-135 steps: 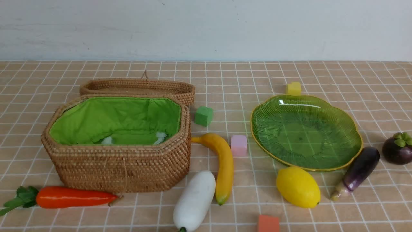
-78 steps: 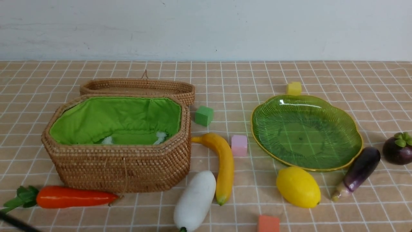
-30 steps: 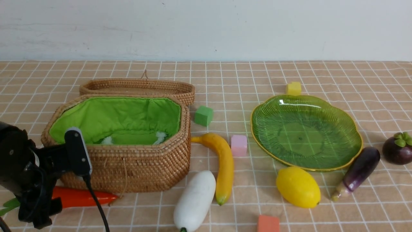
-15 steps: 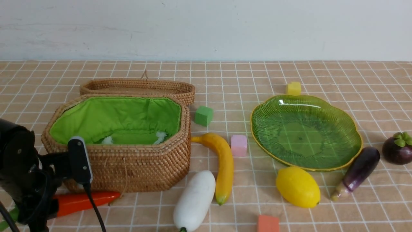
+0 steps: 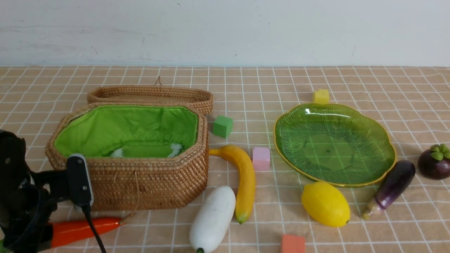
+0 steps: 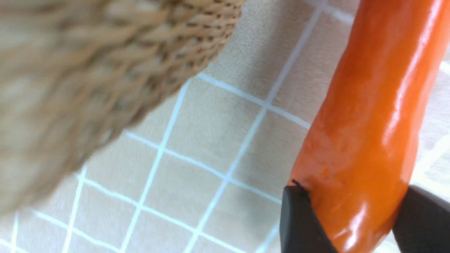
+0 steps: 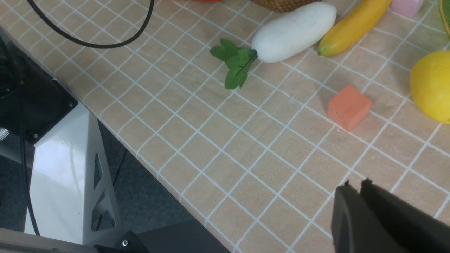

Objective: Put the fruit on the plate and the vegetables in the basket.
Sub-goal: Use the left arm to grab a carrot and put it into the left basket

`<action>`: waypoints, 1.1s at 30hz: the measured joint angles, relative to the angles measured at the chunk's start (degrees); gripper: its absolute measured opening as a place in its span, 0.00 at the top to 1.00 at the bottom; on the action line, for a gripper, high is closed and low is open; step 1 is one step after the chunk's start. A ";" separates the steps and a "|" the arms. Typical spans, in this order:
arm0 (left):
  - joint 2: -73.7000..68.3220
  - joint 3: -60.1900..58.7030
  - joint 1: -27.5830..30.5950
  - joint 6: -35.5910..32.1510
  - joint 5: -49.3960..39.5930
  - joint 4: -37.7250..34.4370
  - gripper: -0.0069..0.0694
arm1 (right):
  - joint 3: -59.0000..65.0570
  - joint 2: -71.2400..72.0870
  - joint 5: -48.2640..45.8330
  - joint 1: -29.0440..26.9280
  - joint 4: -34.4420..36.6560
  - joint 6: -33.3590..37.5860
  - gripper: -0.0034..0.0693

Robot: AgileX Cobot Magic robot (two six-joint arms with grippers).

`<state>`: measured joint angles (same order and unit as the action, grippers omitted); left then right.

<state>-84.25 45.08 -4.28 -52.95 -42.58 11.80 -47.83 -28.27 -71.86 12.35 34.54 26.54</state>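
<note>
Clamping carrot (image 5: 84,226) in left gripper (image 6: 355,214), low at near left just in front of basket (image 5: 140,165); next, likely lifting it clear above the rim and over the opening before letting go; with right gripper (image 7: 355,186) shut, empty, high above the table.

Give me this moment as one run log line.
step: carrot pickup | left tool: shut on carrot, beside basket | right tool: shut, empty | plate: nothing placed | basket: nothing placed

The basket (image 5: 147,182) is woven from rough wicker and lined with cloth; the carrot (image 6: 365,133) is glossily finished.
</note>
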 joint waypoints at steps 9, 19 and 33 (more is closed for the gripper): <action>13.69 -0.02 -1.04 -6.73 -6.52 -13.98 0.47 | 0.00 0.00 1.87 0.00 0.21 1.11 0.86; 27.17 4.11 -16.55 5.52 1.13 -17.07 0.47 | 0.00 0.00 16.09 0.00 9.05 1.47 0.85; 1.92 18.92 -16.81 20.44 4.80 13.72 0.45 | 0.00 0.00 14.32 0.00 14.54 1.48 0.84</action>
<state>-82.33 63.99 -21.09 -32.51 -37.77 25.52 -47.83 -28.27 -57.54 12.35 49.09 28.02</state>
